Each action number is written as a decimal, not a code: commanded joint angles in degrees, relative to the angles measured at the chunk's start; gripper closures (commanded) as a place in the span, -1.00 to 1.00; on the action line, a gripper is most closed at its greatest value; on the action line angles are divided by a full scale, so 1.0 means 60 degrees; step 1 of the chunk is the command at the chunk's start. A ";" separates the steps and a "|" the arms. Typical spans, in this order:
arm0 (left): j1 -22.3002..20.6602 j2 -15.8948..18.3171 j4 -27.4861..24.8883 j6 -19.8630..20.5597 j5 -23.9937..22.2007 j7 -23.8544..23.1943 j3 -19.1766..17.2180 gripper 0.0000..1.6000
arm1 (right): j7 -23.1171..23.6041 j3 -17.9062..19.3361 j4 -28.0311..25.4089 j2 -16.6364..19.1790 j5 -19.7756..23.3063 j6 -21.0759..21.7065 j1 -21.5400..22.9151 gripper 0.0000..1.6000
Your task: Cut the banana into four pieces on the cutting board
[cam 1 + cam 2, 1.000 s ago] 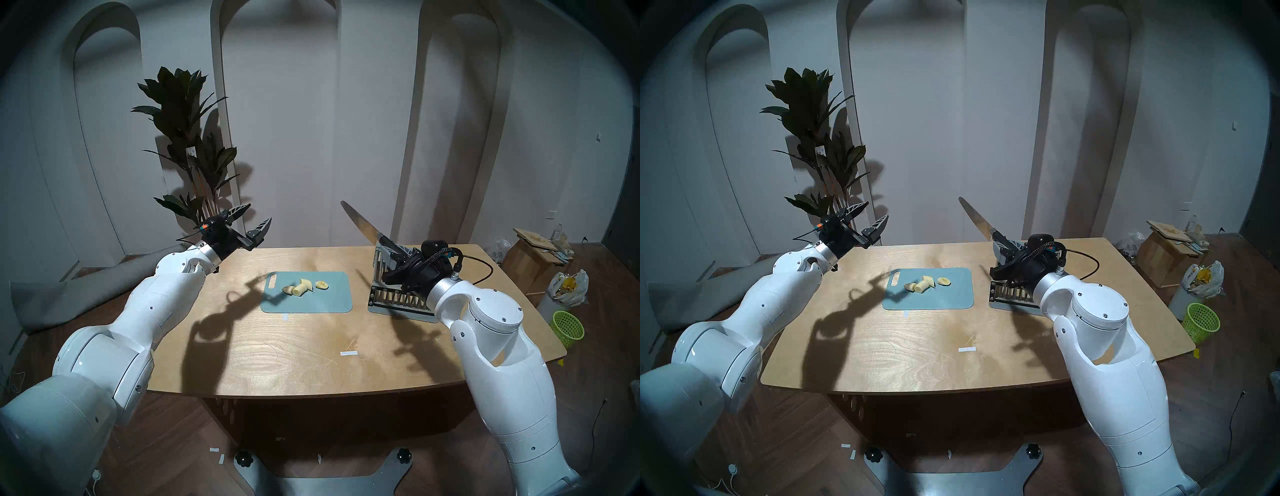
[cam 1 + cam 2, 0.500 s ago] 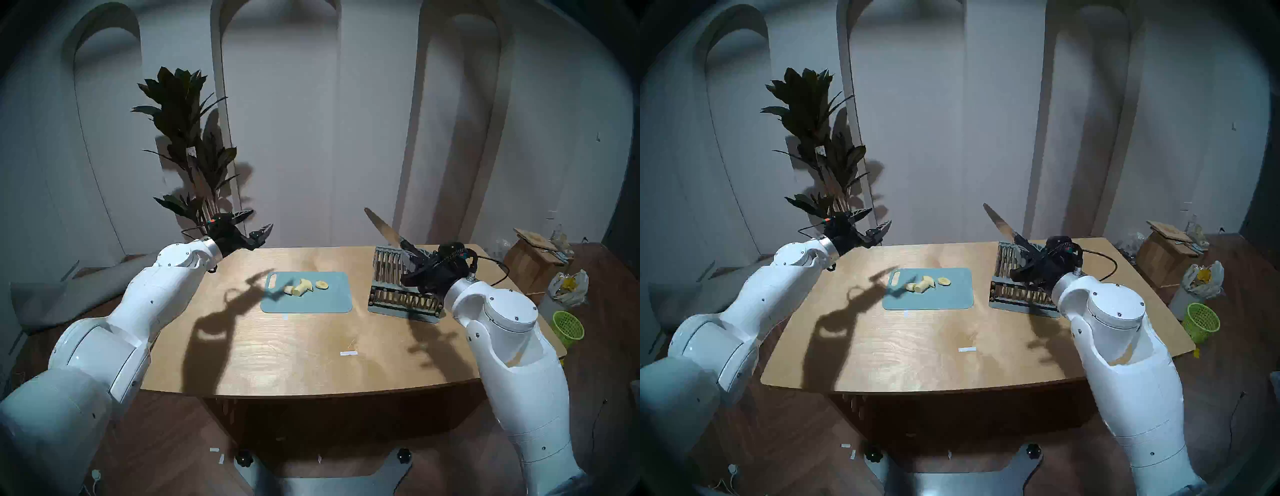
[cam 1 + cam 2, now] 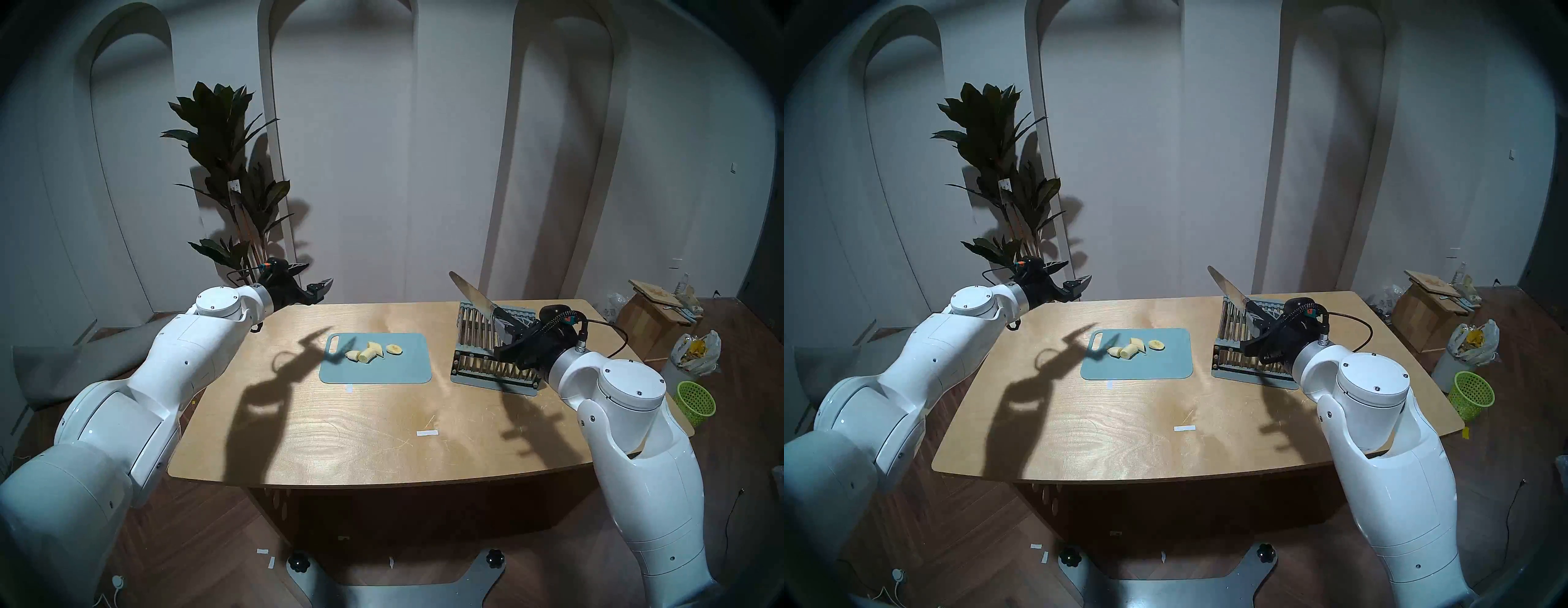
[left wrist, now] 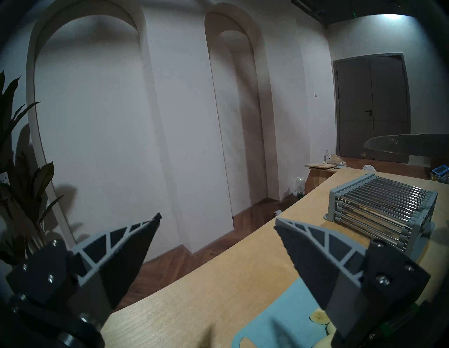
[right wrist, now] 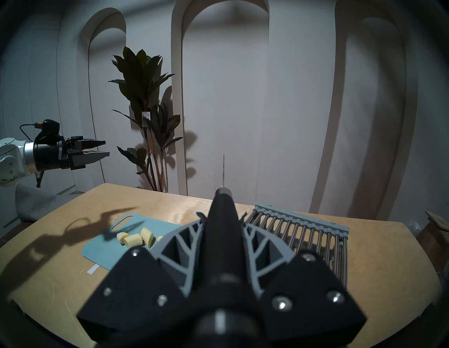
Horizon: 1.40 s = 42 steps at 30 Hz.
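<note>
The banana (image 3: 367,354) lies cut into several short pale chunks on the light blue-grey cutting board (image 3: 382,370) at the table's middle. It also shows in the right wrist view (image 5: 132,240). My left gripper (image 3: 318,274) is open and empty, raised over the table's far left corner, well away from the board. My right gripper (image 3: 507,335) is shut on the black handle of a knife (image 3: 471,293). The blade points up and to the left above the grey slatted rack (image 3: 488,375). The right wrist view shows the handle (image 5: 222,233) clamped between both fingers.
The rack stands right of the board (image 3: 1144,370). A potted plant (image 3: 229,178) stands behind the far left corner. A tape strip (image 3: 427,432) lies on the front of the wooden table (image 3: 339,446). A green basket (image 3: 695,401) and boxes are on the floor at right.
My right arm has carried the knife to the right and lower, still above the rack. My left wrist has turned and sunk slightly, still open.
</note>
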 commanded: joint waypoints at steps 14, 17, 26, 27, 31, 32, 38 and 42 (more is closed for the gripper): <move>-0.0646 0.0180 -0.0743 0.2630 0.0532 0.1124 0.0306 -1.00 | -0.0375 0.0686 -0.1503 -0.0153 0.0478 0.1044 -0.0477 1.00; -0.0603 0.0173 -0.0844 0.3101 0.0508 0.1277 0.0273 -1.00 | -0.0455 0.0806 -0.1688 -0.0188 0.0547 0.1217 -0.0596 1.00; -0.0364 0.0158 -0.1312 0.4426 0.0243 0.1717 0.0021 -1.00 | -0.0719 0.1180 -0.2306 -0.0348 0.0762 0.1786 -0.0952 1.00; -0.0291 0.0164 -0.1411 0.4527 0.0179 0.1768 -0.0025 -1.00 | -0.0756 0.1228 -0.2386 -0.0374 0.0793 0.1864 -0.0997 1.00; -0.0026 0.0215 -0.1866 0.4814 -0.0141 0.1810 -0.0259 -1.00 | -0.0884 0.1384 -0.2672 -0.0450 0.0877 0.2130 -0.1142 1.00; 0.0028 0.0249 -0.1971 0.4945 -0.0188 0.1858 -0.0297 -1.00 | -0.0916 0.1417 -0.2736 -0.0473 0.0901 0.2199 -0.1175 1.00; 0.0632 0.0536 -0.2858 0.5163 -0.0554 0.2148 -0.0655 -1.00 | -0.1114 0.1612 -0.3056 -0.0646 0.1050 0.2593 -0.1380 1.00; 0.1137 0.0766 -0.3430 0.5095 -0.0572 0.2531 -0.0782 -1.00 | -0.1252 0.1725 -0.3069 -0.0809 0.1187 0.2877 -0.1536 1.00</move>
